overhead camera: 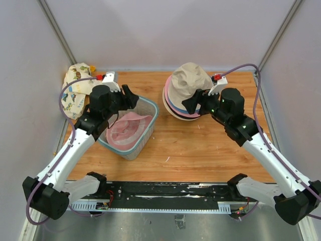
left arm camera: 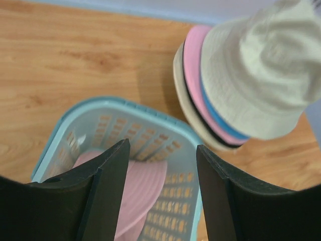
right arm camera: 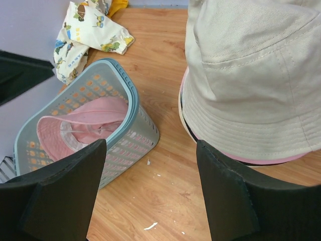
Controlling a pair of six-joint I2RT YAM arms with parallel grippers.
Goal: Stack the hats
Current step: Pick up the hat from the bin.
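Top view, lower edge to upper edge. Two arms rise from the bottom of the frame over a wooden table (overhead camera: 200, 145).

The left gripper (overhead camera: 129, 95) hangs above the upper rim of the basket. In the left wrist view its jaws stand apart with nothing between them. The right gripper (overhead camera: 191, 104) sits at the lower right side of the hat stack. Its jaws are spread wide and empty, and from the right wrist view they flank bare table and the stack's edge.

Left of centre stands one blue-grey mesh basket (overhead camera: 136, 148). It contains one pink hat (overhead camera: 128, 129), soft and crumpled, which fills most of the interior.

Right of centre, toward the upper edge, is one stack of hats (overhead camera: 173, 108) resting on the table. A beige hat (overhead camera: 188, 83) with a creased crown and stitched brim lies on top. The left wrist view shows brims of blue, pink, a thin dark one and cream beneath it, making five layers. That gives six hats in all.

One printed cloth (overhead camera: 75, 93) lies bunched in the upper left corner of the table.
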